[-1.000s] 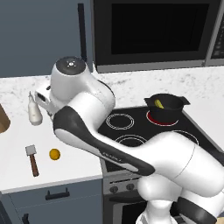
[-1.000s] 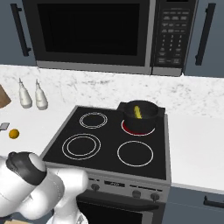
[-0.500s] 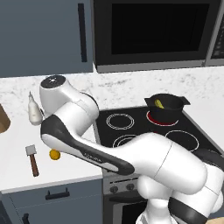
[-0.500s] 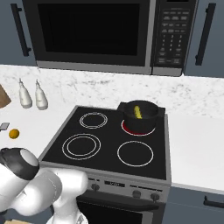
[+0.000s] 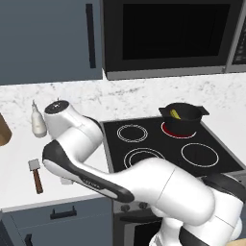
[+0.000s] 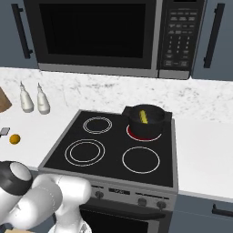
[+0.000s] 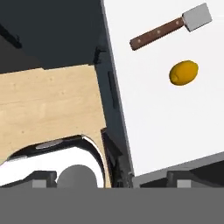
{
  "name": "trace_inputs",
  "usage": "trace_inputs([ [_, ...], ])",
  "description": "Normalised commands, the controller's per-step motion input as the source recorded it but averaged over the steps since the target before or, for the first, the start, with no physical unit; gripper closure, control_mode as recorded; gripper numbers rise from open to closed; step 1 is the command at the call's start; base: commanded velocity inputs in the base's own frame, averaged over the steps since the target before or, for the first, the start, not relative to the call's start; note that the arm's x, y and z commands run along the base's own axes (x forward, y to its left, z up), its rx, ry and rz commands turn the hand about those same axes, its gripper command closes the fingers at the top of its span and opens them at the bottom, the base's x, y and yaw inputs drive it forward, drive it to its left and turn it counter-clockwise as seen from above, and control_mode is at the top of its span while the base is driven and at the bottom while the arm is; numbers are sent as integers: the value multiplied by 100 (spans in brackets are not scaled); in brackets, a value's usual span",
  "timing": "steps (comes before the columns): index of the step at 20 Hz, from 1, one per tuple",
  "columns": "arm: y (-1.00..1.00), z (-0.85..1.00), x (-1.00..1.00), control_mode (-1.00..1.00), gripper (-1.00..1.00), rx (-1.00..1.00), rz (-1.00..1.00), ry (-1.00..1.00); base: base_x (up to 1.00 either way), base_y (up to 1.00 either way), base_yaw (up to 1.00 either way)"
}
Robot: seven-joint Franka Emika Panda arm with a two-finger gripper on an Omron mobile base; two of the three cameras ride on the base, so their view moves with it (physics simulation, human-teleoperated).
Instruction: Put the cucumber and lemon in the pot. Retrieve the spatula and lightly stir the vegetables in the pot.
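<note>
Your jaws are spread wide, gripping nothing; the small round orange-yellow lemon (image 7: 183,72) sits near the white counter's (image 7: 148,122) front edge, just beside the wooden-handled grey-headed spatula (image 7: 169,27); the yellow-green cucumber (image 6: 143,116) lies inside the black pot (image 6: 146,122) on the stove's back burner.

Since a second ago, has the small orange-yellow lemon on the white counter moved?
No. In the right base view the lemon lies at the same spot on the counter, left of the black stovetop, below the white bottles.
</note>
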Motion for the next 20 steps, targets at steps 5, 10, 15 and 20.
trace_inputs([
  [5, 0, -36, 24, -100, -100, 25, -61, 11, 0, 0, 0],
  [10, 0, -40, 42, -100, -100, 8, -49, 0, 0, 0, 0],
  [15, 8, -46, 45, -100, -100, 0, -42, -4, 0, 0, 0],
  [20, 24, -15, 66, -100, -100, 0, -32, 1, 0, 0, 0],
])
